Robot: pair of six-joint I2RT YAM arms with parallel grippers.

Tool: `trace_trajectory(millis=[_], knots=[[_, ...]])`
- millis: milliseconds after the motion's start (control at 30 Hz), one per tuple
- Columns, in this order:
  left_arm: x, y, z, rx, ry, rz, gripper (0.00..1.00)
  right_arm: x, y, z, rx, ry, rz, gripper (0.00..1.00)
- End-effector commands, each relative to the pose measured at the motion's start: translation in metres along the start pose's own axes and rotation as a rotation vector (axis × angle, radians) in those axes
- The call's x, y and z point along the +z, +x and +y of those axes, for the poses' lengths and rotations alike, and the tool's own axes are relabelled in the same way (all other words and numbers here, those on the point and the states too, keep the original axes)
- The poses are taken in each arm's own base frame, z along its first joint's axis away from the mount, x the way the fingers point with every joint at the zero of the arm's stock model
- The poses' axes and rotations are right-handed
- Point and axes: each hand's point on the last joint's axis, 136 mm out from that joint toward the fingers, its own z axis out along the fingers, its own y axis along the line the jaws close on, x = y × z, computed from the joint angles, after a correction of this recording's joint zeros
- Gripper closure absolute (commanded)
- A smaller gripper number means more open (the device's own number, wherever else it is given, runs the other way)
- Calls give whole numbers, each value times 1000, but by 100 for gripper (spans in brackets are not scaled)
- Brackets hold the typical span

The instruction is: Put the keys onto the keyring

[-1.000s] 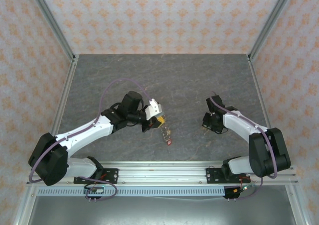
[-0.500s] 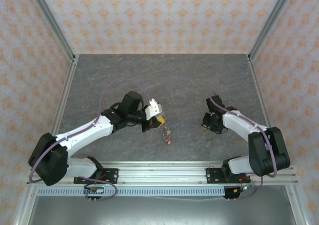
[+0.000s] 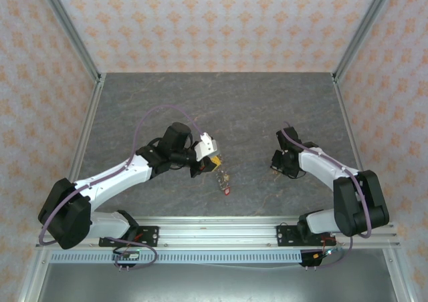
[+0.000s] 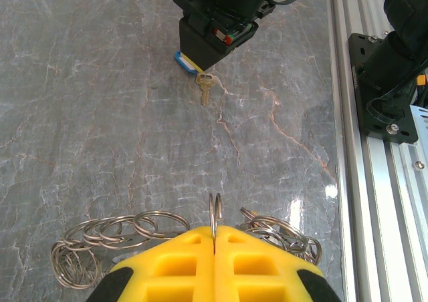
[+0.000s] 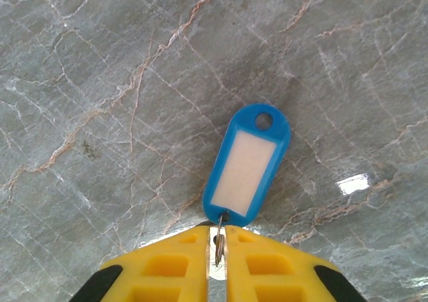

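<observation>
**Keyring** (image 4: pixel 120 232): linked wire loops hanging above the table (image 3: pixel 267 101) near its centre. One loop stands upright, pinched between the pressed-together yellow fingers of my left gripper (image 4: pixel 215 234).

**Blue-tagged key** (image 4: pixel 204 88): brass blade flat on the table, well apart to the right. My right gripper (image 5: pixel 215 234) stands part-open around the small loop at the tag (image 5: pixel 247 162).

**Red key** (image 3: pixel 228 191): just beside the keyring's near end; I cannot tell whether it is attached.

**Step, as I judge it:** only the keyring is gripped and threading has not begun.

**Next:** grip the key, carry it across and work its loop into the held ring's split.

**In the way:** bare table lies between the grippers, though the slack loops could tangle.
</observation>
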Motion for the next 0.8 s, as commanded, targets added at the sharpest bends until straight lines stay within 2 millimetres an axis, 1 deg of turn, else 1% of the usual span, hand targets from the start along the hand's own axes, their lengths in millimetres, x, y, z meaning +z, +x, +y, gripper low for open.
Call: trace_trajectory(millis=[0, 300, 500, 767], knots=[[-3, -12, -1, 9, 3, -26, 100, -4, -6, 4, -12, 3, -21, 87], [-1, -11, -1, 4, 10, -22, 100, -3, -7, 4, -9, 11, -23, 89], [-1, -9, -2, 2, 12, -20, 100, 1, -4, 2, -14, 25, 0, 88], [-1, -10, -2, 3, 12, -21, 100, -3, -6, 3, -15, 16, -18, 89]])
